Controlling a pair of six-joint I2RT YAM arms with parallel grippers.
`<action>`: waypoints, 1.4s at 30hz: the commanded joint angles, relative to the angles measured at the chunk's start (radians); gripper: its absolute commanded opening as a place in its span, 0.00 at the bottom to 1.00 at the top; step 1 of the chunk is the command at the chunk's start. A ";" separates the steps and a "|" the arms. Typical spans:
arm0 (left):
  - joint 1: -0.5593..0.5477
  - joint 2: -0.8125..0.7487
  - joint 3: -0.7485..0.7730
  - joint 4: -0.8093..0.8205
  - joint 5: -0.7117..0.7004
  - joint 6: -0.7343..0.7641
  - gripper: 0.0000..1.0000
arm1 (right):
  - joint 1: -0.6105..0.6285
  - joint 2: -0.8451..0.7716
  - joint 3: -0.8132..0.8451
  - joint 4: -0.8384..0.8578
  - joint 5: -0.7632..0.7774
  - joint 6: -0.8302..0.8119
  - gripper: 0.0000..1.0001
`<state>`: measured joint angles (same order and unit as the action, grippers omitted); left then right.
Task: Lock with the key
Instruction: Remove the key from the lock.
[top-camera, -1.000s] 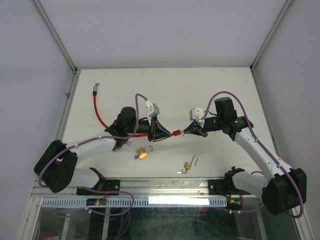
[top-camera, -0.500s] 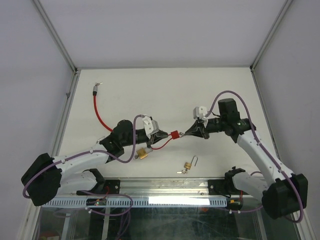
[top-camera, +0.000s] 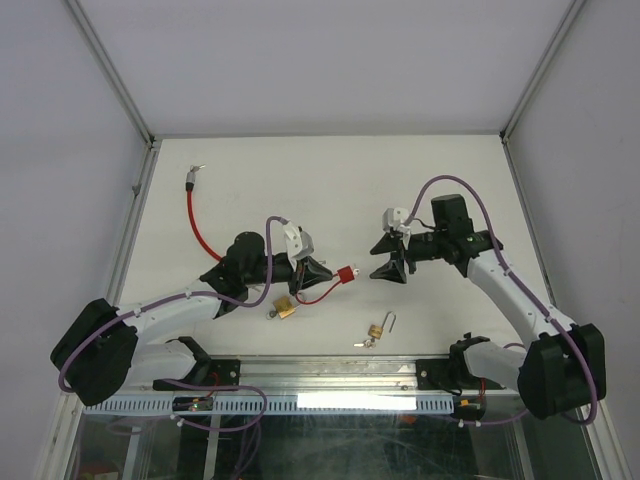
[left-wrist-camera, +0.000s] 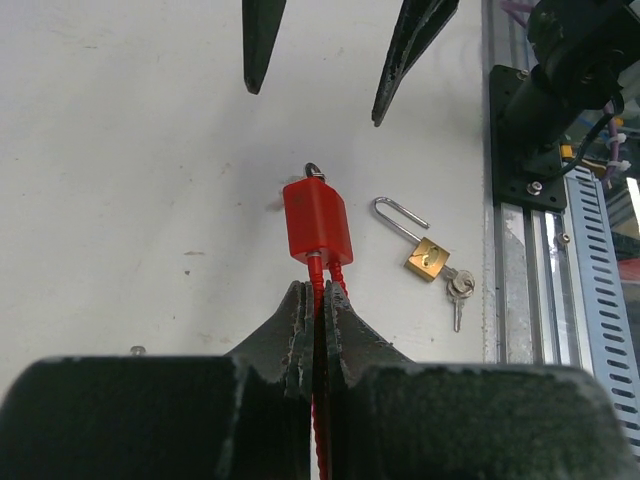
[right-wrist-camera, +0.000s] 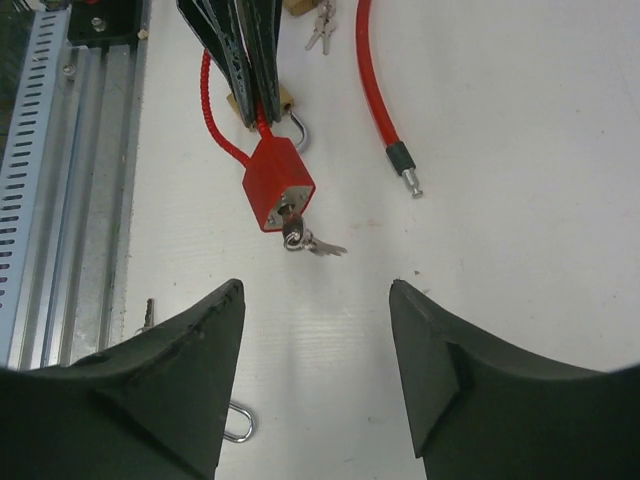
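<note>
A red cable lock (top-camera: 347, 271) hangs well above the table between both arms. Its body (left-wrist-camera: 315, 222) shows in the left wrist view, where my left gripper (left-wrist-camera: 318, 292) is shut on the two red cable strands just below it. The key (right-wrist-camera: 300, 238) sits in the lock's keyhole (right-wrist-camera: 278, 184), a second key dangling from its ring. My right gripper (right-wrist-camera: 315, 288) stands open a short way back from the key, touching nothing. From above, the right gripper (top-camera: 377, 258) faces the lock across a small gap.
A separate, thicker red cable (top-camera: 198, 232) lies at the far left, ending in a metal tip (right-wrist-camera: 408, 180). Two brass padlocks with keys lie near the front: one (top-camera: 285, 309) under the left arm, one (top-camera: 379, 329) with its shackle open. The metal rail (top-camera: 330, 378) runs along the near edge.
My right gripper has opened, letting go of the key. The left gripper still holds the cable, with the lock shifted slightly.
</note>
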<state>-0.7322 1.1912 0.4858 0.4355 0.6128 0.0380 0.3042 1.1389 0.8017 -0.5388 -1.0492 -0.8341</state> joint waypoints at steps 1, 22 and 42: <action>-0.005 -0.019 0.031 0.068 0.062 0.030 0.00 | 0.002 0.020 -0.006 0.059 -0.114 0.006 0.62; -0.053 0.017 0.121 -0.075 0.028 0.136 0.00 | 0.078 0.167 0.103 -0.095 -0.143 -0.004 0.28; -0.071 0.011 0.160 -0.150 0.008 0.186 0.00 | 0.135 0.157 0.130 -0.238 -0.001 -0.206 0.29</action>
<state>-0.7929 1.2118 0.5865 0.2577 0.6262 0.1791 0.4313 1.3472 0.8902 -0.7212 -1.0981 -0.9356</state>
